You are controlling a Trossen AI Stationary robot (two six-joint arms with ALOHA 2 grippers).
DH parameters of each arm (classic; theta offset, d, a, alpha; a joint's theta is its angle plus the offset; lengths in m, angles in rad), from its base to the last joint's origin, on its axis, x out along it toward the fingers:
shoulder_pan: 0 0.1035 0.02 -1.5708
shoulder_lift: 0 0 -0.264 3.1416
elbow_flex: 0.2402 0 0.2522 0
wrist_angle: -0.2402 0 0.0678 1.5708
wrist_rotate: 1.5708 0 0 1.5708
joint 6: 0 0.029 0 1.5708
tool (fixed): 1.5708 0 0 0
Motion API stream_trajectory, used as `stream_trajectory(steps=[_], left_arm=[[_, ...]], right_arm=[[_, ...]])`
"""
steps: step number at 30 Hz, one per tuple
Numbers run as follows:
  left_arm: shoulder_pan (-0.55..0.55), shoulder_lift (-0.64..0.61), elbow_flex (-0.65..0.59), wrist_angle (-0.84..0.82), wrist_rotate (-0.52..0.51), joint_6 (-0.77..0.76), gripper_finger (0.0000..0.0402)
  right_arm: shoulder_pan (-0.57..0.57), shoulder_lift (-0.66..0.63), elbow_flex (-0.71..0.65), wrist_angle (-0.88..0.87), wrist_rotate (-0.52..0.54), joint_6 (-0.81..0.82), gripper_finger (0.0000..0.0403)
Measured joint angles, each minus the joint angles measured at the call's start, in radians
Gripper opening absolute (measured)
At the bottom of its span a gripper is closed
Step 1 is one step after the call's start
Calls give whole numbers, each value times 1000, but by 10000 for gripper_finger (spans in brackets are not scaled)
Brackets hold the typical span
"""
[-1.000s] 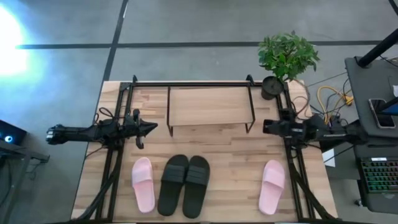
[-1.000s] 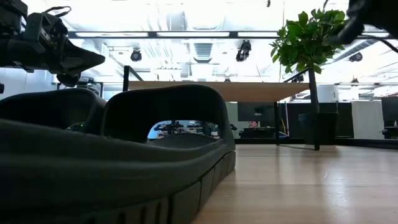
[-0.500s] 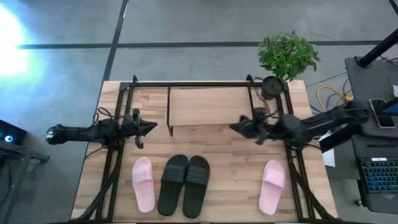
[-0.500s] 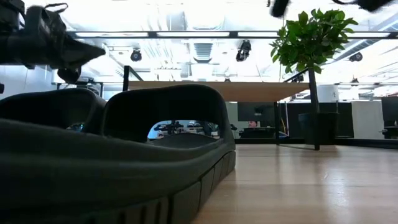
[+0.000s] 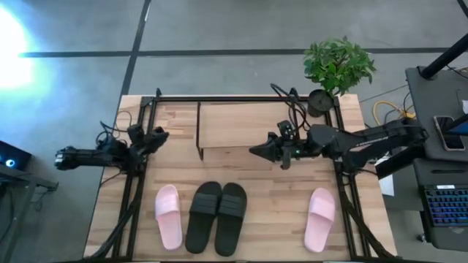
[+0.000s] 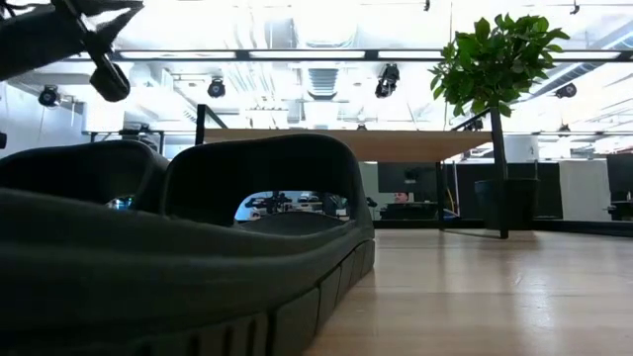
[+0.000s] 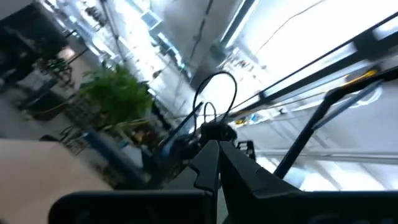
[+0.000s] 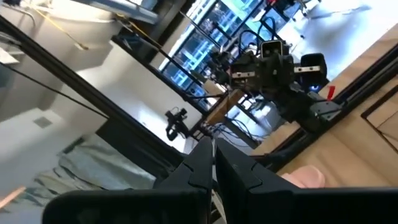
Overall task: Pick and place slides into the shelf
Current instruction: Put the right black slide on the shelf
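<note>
Reach is underway: the right end effector (image 5: 256, 151), fingers pressed together, is swinging in from the desk's right edge toward centre, while all four slides (image 5: 216, 217) are lying along the front edge, the shelf (image 5: 245, 124) empty.

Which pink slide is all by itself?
The pink slide on the table's right side lies alone; the other pink slide lies right beside the black pair.

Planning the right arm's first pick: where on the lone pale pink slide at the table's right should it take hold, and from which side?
Grip the wide strap of the pale pink slide, coming from straight above. It lies flat, sole down, apart from the others, and the arched strap is its only raised part.
</note>
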Motion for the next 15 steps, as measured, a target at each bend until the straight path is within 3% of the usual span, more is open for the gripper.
stream_trajectory(steps=[8,11,15], left_arm=[[0,7,19,233,0,72,0],[-2,24,108,114,94,83,0],[-2,129,348,-290,211,146,0]], right_arm=[[-21,146,180,-78,-8,-149,12],[-33,182,272,-157,-17,-145,12],[-32,218,373,-247,-110,-211,12]])
